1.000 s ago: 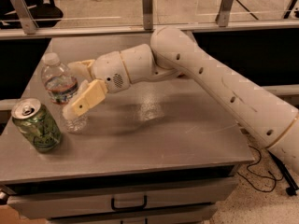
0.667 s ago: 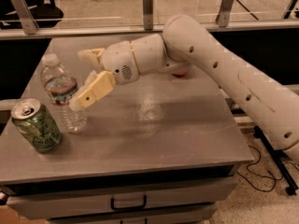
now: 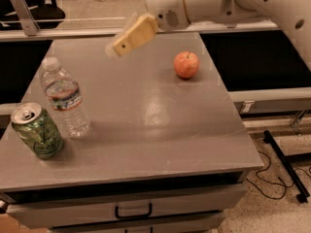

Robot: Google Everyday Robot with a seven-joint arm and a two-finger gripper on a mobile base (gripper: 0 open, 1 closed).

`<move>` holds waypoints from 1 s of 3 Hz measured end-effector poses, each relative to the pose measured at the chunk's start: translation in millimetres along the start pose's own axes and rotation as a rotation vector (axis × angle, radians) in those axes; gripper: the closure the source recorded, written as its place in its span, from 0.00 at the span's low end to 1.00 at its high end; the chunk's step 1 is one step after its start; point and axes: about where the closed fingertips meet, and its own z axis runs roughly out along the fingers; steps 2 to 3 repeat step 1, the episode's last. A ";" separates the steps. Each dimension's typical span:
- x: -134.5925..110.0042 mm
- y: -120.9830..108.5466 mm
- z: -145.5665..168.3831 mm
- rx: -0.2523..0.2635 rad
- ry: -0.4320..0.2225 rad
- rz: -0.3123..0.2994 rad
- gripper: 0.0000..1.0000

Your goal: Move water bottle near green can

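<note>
Left to right. At the front left corner of the worktop (image 3: pixel 160 120) stands the green can (image 3: pixel 36 131), upright, its silver top and pull tab showing. Just beside it, to its right and slightly behind, stands the water bottle (image 3: pixel 63 102), also upright, white cap on and taller than the can. Whether the two touch cannot be told. Nothing holds the bottle.

Above the middle of the far part of the worktop hangs the claw (image 3: pixel 127 39), well apart from the bottle and raised off the surface. It has hold of nothing, and it is fully open. To its right an apple (image 3: pixel 186 64) lies on the worktop, near the far right edge. The white arm (image 3: pixel 204 4) enters from the upper right.

Judgement: the bottle already sits near the can, so the task appears all but done, and the step in hand is to take the arm clear. To do it well, keep the claw high and draw it up and to the right, away from the bottle. The bottle is tall, light and narrow-based, so a brush at cap height could tip it onto the can. The path should also pass above the apple.
</note>
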 end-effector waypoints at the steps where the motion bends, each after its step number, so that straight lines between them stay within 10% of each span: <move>1: -2.6 -2.4 -0.7 0.008 0.003 -0.010 0.00; 3: -2.6 -2.4 -0.7 0.008 0.003 -0.010 0.00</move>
